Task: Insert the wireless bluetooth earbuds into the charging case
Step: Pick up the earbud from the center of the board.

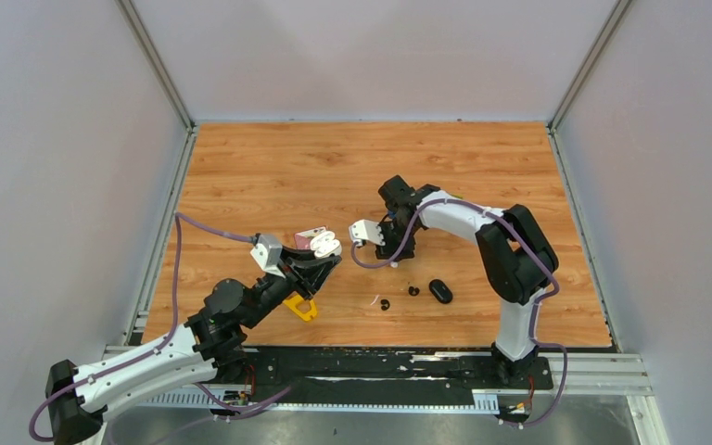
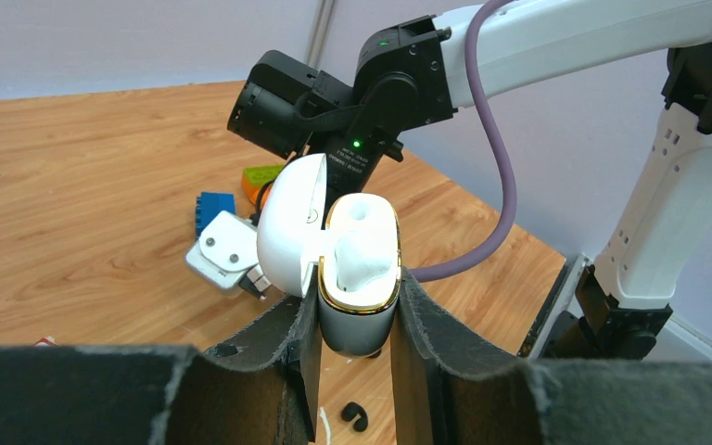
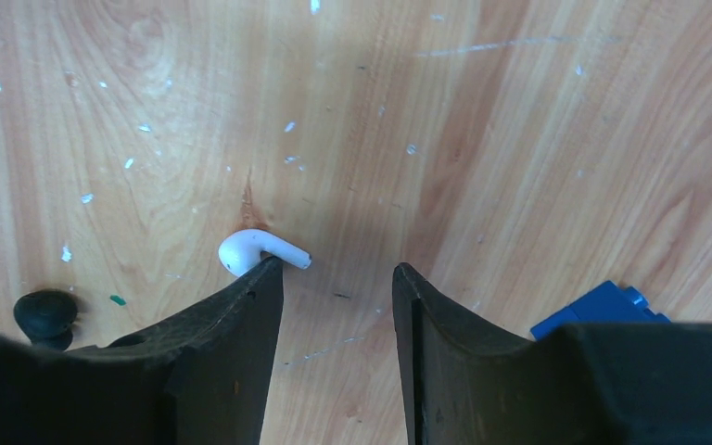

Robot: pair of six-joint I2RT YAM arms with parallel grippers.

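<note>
- The left gripper is clamping the charging case by its grey lower body, with both pads pressing on its sides.
- The case is held between the pads with its long axis roughly horizontal and its gold-rimmed mouth facing up. Its white lid is hanging open to the left in the left wrist view.
- One white earbud is sitting in the case, its rounded head showing above the rim.
- The right gripper is hovering over the wooden table with its jaws standing moderately apart, gripping nothing, and bare wood showing between them.
- A second white earbud is lying flat on the table at the tip of the left-hand finger in the right wrist view, seemingly touching it. Its long axis is running across that view, head to the left and stem pointing right.
- A black earbud is lying nearby to the left, and a blue toy block to the right.
- In the top view a black oval object, possibly another case, is lying near the right arm.
</note>
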